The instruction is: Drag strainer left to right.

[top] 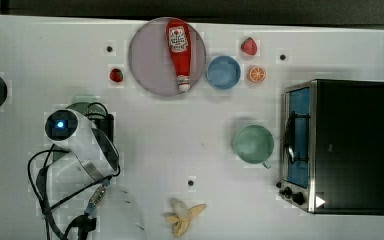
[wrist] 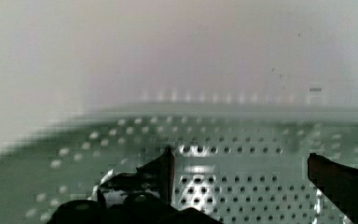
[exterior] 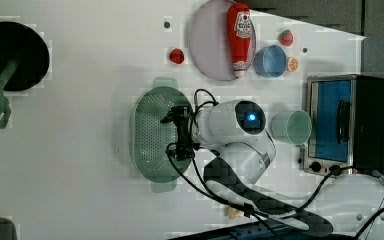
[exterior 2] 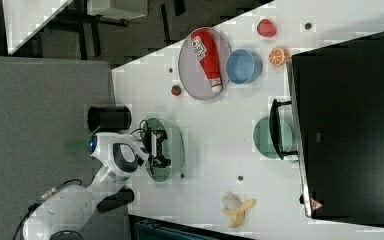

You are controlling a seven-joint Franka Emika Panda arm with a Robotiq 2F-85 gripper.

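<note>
The strainer (exterior: 152, 132) is a pale mint-green oval colander with many small holes, lying on the white table (exterior: 80, 150) at the left view's middle. It also appears in the right view (exterior 2: 174, 150), and the arm covers most of it in the top view (top: 82, 106). My gripper (exterior: 177, 132) hangs over the bowl's side nearest the arm, also seen from the right view (exterior 2: 156, 147). In the wrist view the gripper (wrist: 242, 172) is open. Its two dark fingertips (wrist: 165, 168) stand wide apart, low inside the perforated bowl (wrist: 242, 196), with nothing held between them.
In the top view a grey plate (top: 150, 65) carries a ketchup bottle (top: 179, 47), with a blue bowl (top: 223, 72) beside it. A green cup (top: 253, 144) stands before a toaster oven (top: 340, 145). A banana (top: 184, 216) and a strawberry (top: 116, 75) lie nearby.
</note>
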